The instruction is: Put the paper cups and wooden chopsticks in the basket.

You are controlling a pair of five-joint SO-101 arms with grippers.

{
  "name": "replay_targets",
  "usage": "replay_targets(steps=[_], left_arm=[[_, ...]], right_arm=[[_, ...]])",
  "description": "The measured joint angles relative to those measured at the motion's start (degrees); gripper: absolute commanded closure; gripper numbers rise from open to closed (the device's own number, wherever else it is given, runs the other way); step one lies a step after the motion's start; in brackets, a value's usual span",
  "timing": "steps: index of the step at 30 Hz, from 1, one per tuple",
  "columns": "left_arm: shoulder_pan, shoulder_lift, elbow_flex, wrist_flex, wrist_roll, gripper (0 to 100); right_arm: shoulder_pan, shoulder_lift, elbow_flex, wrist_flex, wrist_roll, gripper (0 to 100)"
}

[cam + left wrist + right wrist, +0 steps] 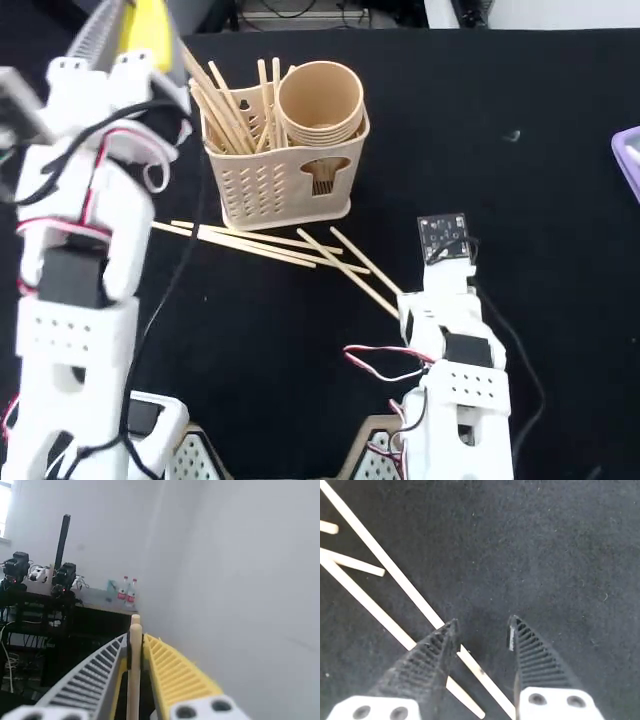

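Grey and yellow ribbed fingers (pixel 170 672) of the left gripper (pixel 134 639) are clamping two chopsticks (pixel 133 695) between them. The sticks' tips are projecting just past the fingertips, and the gripper is pointing toward a pale wall (pixel 240 555). In the high view this gripper (pixel 125 25) is sitting at the upper left of the frame, beside the basket (pixel 285 190).

The right gripper (pixel 482 626) is pointing down at the black table (pixel 560 540). Its dark fingers (pixel 535 655) are standing apart and holding nothing. Loose chopsticks (pixel 395 571) are lying on the table beneath it, and two long ones are passing under one finger. Whether finger and wood are touching cannot be told.

In the high view the loose chopsticks (pixel 262 245) are lying fanned at frame centre, just below the basket, with the nearest ends reaching the right arm (pixel 455 380) at lower right of centre. The cream basket is standing upright at upper centre. Its left compartment is holding a bundle of chopsticks (pixel 232 115) leaning toward the upper left. Its right compartment is holding the nested cups (pixel 320 100), mouths up.
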Motion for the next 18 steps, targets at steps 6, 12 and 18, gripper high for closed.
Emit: replay_targets(steps=[6, 12, 18], left_arm=[[2.29, 4.31, 0.18, 0.00, -2.29, 97], [3.78, 5.01, 4.13, 0.00, -2.64, 94], [3.60, 5.10, 5.01, 0.35, -2.64, 74]], right_arm=[[0.00, 0.00, 0.00, 0.00, 0.00, 83.9], [0.00, 0.00, 0.00, 0.00, 0.00, 83.9], [0.00, 0.00, 0.00, 0.00, 0.00, 83.9]])
